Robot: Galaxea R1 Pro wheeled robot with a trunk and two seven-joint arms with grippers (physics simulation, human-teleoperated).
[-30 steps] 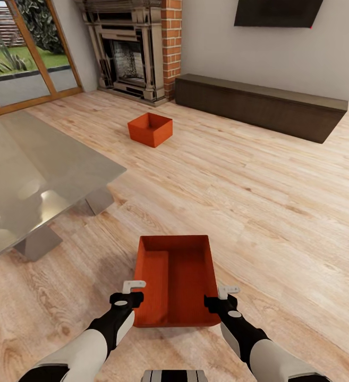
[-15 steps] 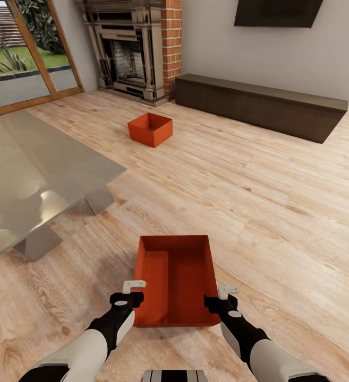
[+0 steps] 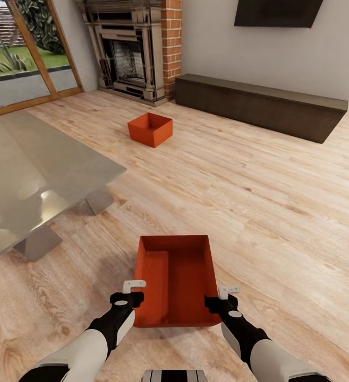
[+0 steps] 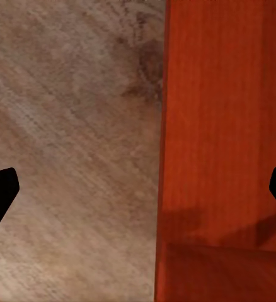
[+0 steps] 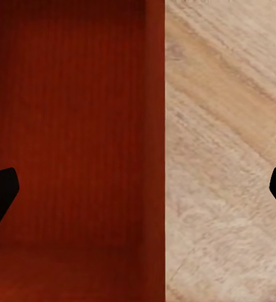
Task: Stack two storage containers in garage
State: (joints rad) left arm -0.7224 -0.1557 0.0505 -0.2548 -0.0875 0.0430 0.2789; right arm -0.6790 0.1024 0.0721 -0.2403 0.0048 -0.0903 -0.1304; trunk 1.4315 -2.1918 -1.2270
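1. Near storage container (image 3: 177, 281): on the wood-plank floor (image 3: 259, 212), just in front of the robot.
2. Left gripper (image 3: 135, 293): fingers spread wide astride the container's left wall.
3. Right gripper (image 3: 222, 297): fingers spread wide astride its right wall.
4. Far storage container (image 3: 150, 129): on the planks near the brick fireplace (image 3: 137, 48).
5. Glass table (image 3: 31, 175): left.

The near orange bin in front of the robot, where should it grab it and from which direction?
Grip the near bin by its two long side walls, one gripper per wall, coming from above. It is lidless with thin upright walls, and each open gripper, left and right, already straddles a wall's top edge.
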